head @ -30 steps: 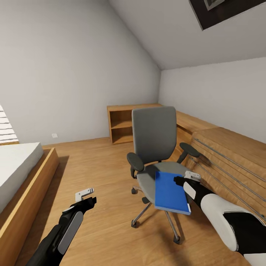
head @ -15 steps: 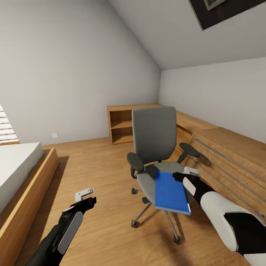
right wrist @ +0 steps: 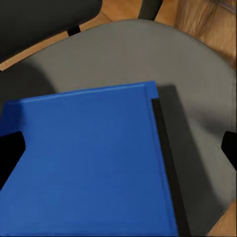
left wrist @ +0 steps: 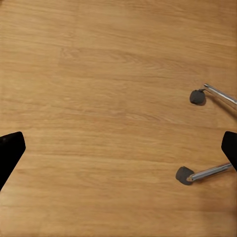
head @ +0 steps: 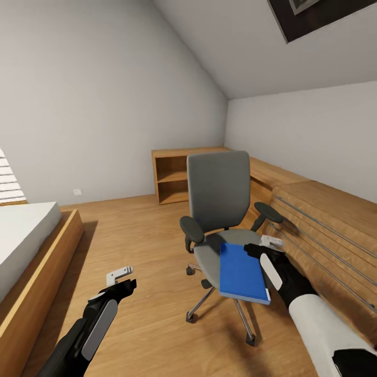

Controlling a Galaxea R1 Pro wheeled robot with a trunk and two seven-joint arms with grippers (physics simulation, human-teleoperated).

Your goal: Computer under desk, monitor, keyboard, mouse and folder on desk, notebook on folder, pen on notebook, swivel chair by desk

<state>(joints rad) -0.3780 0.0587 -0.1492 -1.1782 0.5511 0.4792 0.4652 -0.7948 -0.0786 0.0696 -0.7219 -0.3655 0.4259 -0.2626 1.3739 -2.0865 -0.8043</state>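
— Claw states first: what does the right claw (head: 260,246) have?
— Nothing. It hangs just over the far right corner of the folder (head: 241,273); in the right wrist view its two dark fingertips (right wrist: 11,152) stand wide apart at either edge, with the blue cover (right wrist: 89,163) between them and no contact to be seen.
— And the arm behind it?
— The right forearm, white sleeve and black wrist, reaches forward from the lower right, angled in towards the chair (head: 219,209).
— Where does the folder lie?
— Flat on the grey seat (right wrist: 197,98), its near end jutting past the seat's front edge.
— The left claw (head: 121,278)?
— Also spread wide and empty. The left arm is held low and forward over the floor (head: 141,235), well left of the chair. The left wrist view looks onto bare planks, with two castors (left wrist: 184,175) on chrome legs near one fingertip (left wrist: 10,150).
— Anything else around?
— A bed (head: 26,235) at the left, an open wooden shelf (head: 170,178) behind the chair, and a wooden slatted unit (head: 324,225) along the right wall, close beside the chair's armrest.
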